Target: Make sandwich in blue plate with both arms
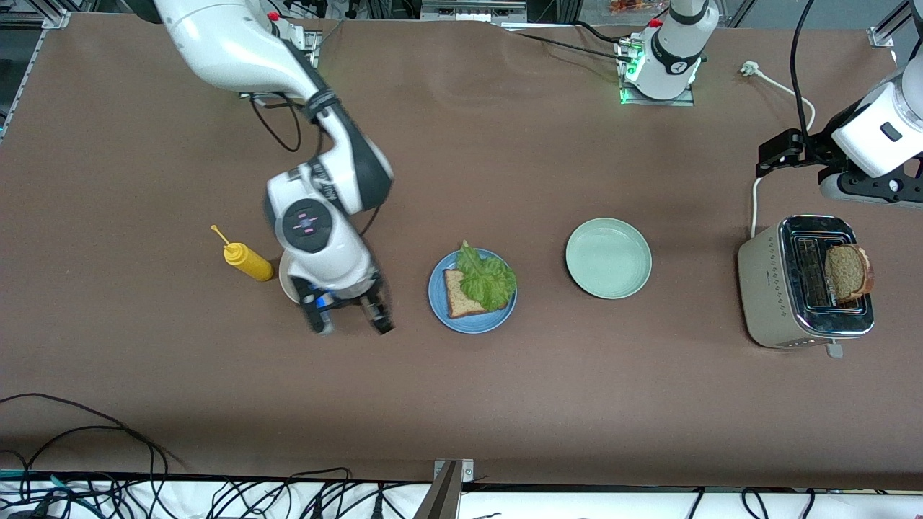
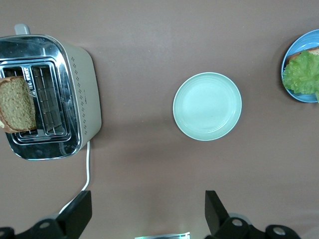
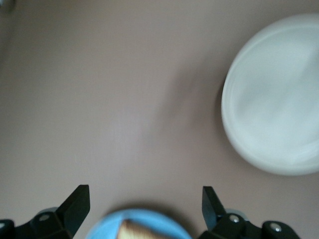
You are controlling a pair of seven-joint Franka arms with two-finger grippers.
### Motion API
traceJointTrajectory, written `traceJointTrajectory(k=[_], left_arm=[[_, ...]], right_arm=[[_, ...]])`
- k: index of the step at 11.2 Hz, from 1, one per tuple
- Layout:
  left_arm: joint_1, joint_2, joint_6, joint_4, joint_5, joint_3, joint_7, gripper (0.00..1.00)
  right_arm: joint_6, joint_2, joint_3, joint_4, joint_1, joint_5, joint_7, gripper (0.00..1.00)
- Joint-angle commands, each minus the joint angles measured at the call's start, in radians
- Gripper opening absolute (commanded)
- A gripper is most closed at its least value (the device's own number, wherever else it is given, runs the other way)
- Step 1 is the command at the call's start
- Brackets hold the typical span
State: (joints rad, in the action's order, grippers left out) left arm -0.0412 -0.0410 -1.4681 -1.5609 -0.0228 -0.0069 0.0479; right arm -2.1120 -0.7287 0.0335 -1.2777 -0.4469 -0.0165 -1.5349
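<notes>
Risk lies with the second bread slice (image 1: 847, 272), which leans from the toaster (image 1: 804, 282), well apart from the blue plate (image 1: 472, 291) holding bread and lettuce (image 1: 487, 277); a skewed pinch could tip it. Left gripper (image 2: 147, 211), over the table beside the toaster, and right gripper (image 1: 350, 311), just beside the plate, are both spread wide and empty.

Right tool (image 1: 351, 317) open, left tool (image 2: 147, 211) open
</notes>
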Motion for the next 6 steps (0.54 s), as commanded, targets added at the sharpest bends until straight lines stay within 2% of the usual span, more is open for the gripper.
traceJointTrajectory(k=[1,6], left_arm=[[-0.005,0.016,-0.009,-0.013,0.011,0.002,0.021,1.0],[-0.008,0.009,-0.009,-0.004,0.011,0.002,0.021,1.0]], right_arm=[[0.069,0.054,-0.043,-0.011,0.108,-0.004,0.117,1.0],[0.17,0.08,-0.049,-0.023,0.267,0.001,0.33,1.0]])
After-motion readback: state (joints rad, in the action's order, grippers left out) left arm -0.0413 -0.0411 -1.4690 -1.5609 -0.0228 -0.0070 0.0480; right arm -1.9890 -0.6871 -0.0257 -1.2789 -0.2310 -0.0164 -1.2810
